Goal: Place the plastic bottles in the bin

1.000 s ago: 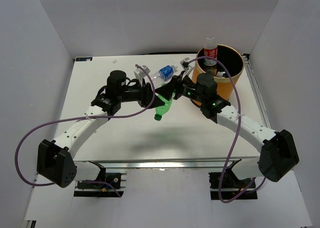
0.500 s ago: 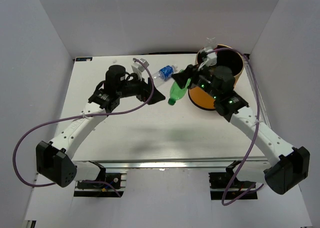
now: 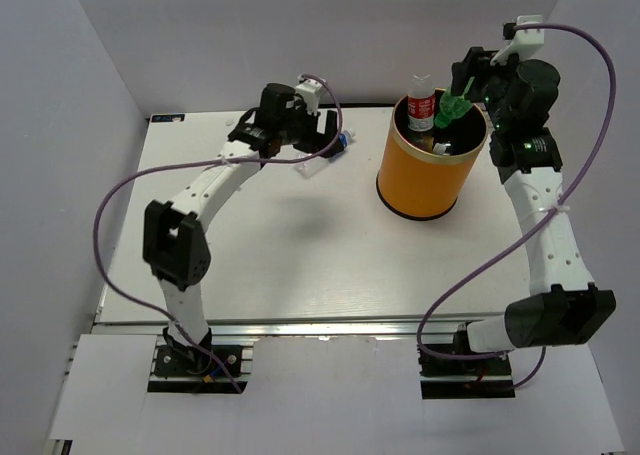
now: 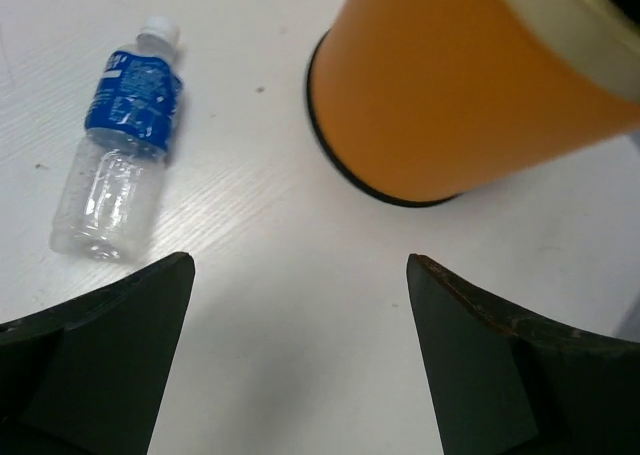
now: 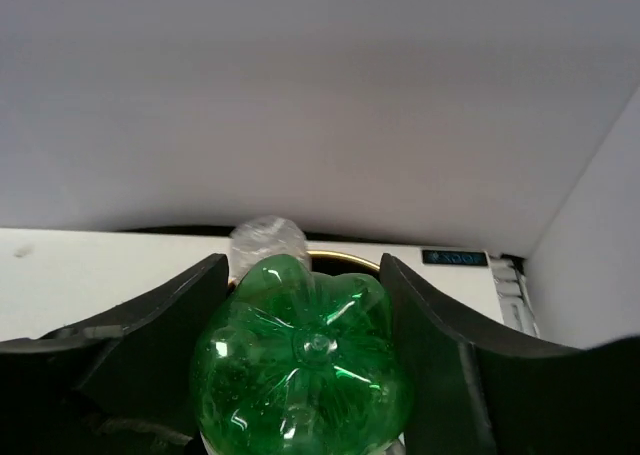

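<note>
The orange bin (image 3: pixel 425 170) stands at the back right of the table, with a red-labelled bottle (image 3: pixel 421 106) sticking up inside it. My right gripper (image 3: pixel 458 97) hangs over the bin's far rim, holding a green bottle (image 3: pixel 451 111) that points neck-down into the opening. In the right wrist view the green bottle's base (image 5: pixel 305 360) fills the space between both fingers. My left gripper (image 3: pixel 320 143) is open just left of a blue-labelled clear bottle (image 3: pixel 344 142). That bottle (image 4: pixel 122 150) lies flat on the table, ahead of the open gripper (image 4: pixel 300 310).
In the left wrist view the bin's orange wall (image 4: pixel 470 85) rises close on the right. White walls close in the table at the back and on both sides. A clear bottle end (image 5: pixel 266 241) and the gold rim (image 5: pixel 345 261) show behind the green bottle.
The right arm lifted the green bottle from beside the bin to above its mouth. The left gripper opened and reached towards the back, to the blue-labelled bottle.
</note>
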